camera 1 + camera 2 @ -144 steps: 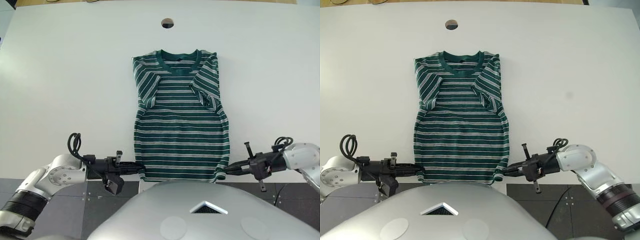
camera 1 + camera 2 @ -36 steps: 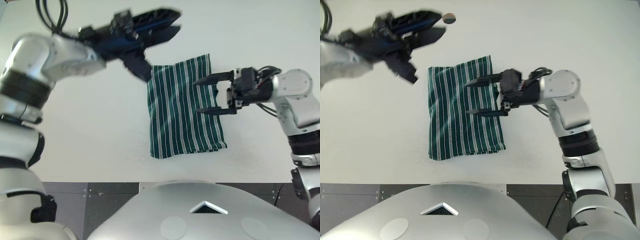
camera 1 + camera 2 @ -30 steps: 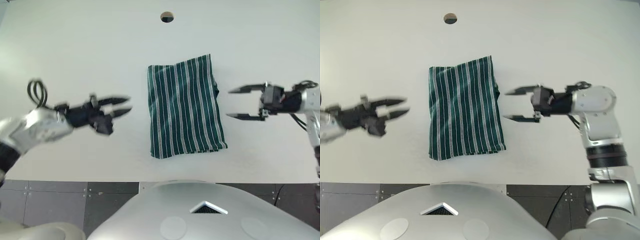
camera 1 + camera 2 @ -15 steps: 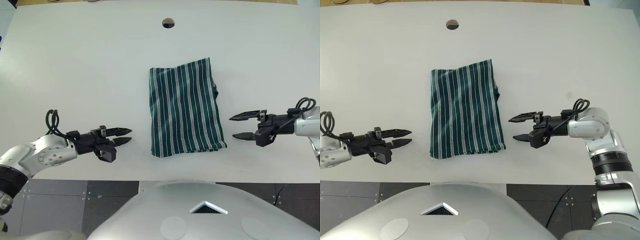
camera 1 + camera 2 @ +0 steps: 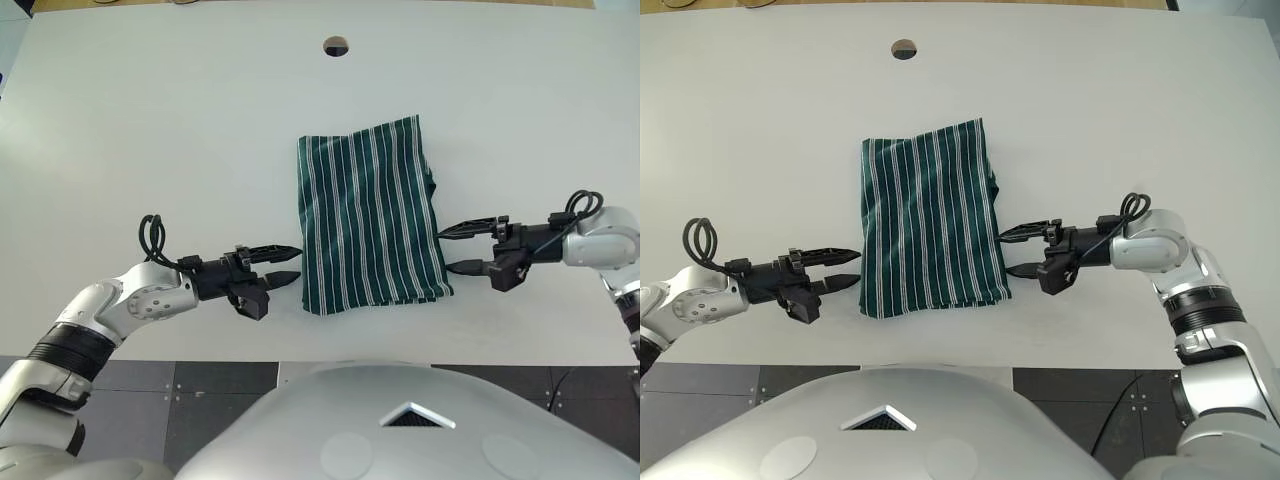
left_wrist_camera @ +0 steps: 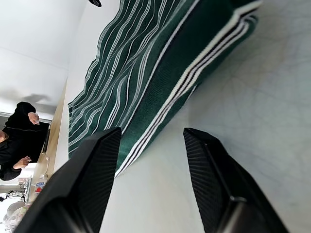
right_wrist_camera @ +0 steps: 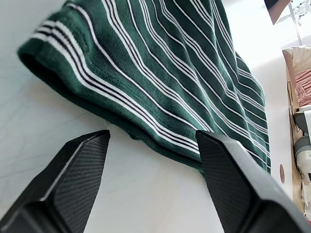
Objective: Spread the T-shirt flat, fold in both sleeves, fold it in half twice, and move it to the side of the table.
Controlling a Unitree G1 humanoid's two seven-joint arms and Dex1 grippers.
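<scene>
The green T-shirt [image 5: 368, 215] with white stripes lies folded into a tall rectangle on the white table [image 5: 150, 150]. My left gripper [image 5: 290, 266] is open, low over the table, its tips just at the shirt's near left corner. My right gripper [image 5: 445, 248] is open too, its tips at the shirt's right edge close to the near right corner. In the left wrist view the folded edge [image 6: 184, 77] lies just beyond the fingers [image 6: 95, 172]. In the right wrist view the shirt's edge [image 7: 58, 43] lies ahead between the fingers [image 7: 77, 174].
A small round hole [image 5: 335, 46] is in the table beyond the shirt. Bare table lies on both sides of the shirt. The table's front edge runs just under both arms, with dark floor tiles below.
Both open grippers have moved inward along the table to the shirt's near corners. The shirt has kept its place.
</scene>
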